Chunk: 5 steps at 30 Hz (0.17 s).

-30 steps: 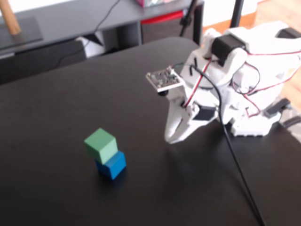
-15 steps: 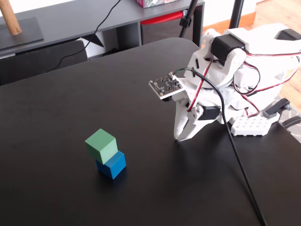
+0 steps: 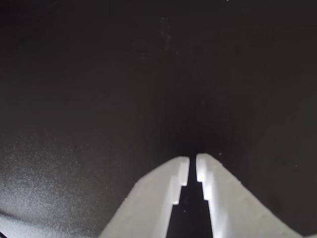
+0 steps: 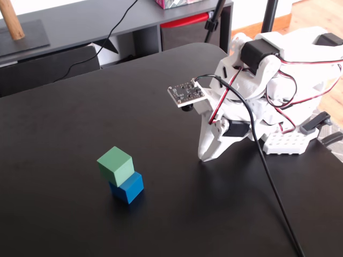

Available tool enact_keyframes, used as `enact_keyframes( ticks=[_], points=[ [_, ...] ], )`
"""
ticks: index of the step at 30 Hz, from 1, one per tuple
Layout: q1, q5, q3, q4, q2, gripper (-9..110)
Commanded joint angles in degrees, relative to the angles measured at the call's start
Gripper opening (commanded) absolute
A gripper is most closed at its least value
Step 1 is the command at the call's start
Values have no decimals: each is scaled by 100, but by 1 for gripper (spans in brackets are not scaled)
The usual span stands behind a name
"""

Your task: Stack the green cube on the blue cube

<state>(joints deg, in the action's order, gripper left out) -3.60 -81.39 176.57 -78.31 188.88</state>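
Observation:
In the fixed view the green cube (image 4: 115, 165) sits on top of the blue cube (image 4: 127, 187), turned a little against it, on the black table (image 4: 64, 123). My white gripper (image 4: 206, 155) is well to the right of the stack, folded back near the arm's base with its tips pointing down at the table. In the wrist view the gripper (image 3: 193, 163) shows two white fingers almost touching, with nothing between them and only black table beyond. Neither cube shows in the wrist view.
The arm's base with red and black wires (image 4: 289, 91) fills the right side. A black cable (image 4: 273, 187) runs across the table toward the front edge. A grey shelf (image 4: 80, 21) stands behind the table.

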Motion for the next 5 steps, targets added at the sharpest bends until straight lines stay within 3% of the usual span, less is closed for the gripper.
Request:
enact_keyframes(
  ticks=[1, 5],
  points=[
    [9, 79, 220, -79, -44, 1],
    [9, 79, 220, -79, -44, 1]
  ],
)
